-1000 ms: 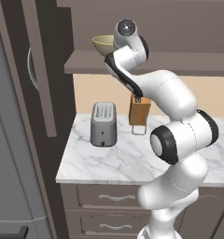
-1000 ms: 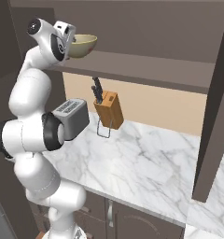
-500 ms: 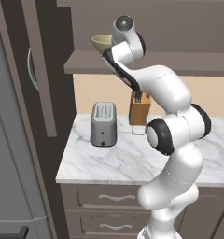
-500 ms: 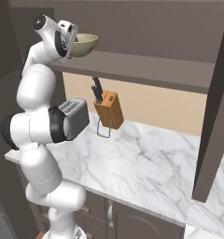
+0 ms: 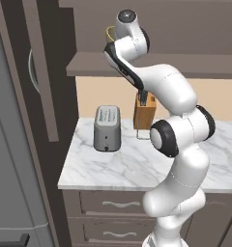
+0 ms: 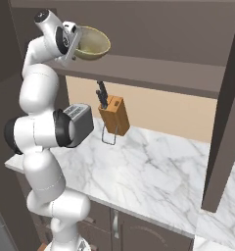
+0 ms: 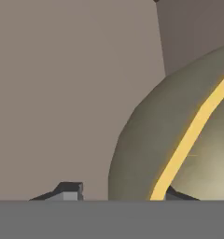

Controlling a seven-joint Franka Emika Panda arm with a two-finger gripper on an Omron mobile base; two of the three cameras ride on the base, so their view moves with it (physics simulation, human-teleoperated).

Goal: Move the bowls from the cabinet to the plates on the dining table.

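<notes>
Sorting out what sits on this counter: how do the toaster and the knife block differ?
The toaster is grey metal with slots on top; the knife block is tan wood with dark handles sticking out. The toaster stands nearer the counter's front, the knife block back against the wall. Both rest on the marble counter.

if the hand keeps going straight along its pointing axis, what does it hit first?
Most likely the olive-tan bowl: its rim already sits between the fingertips of the hand. Beyond it lies the cabinet interior; depth there is unclear.
</notes>
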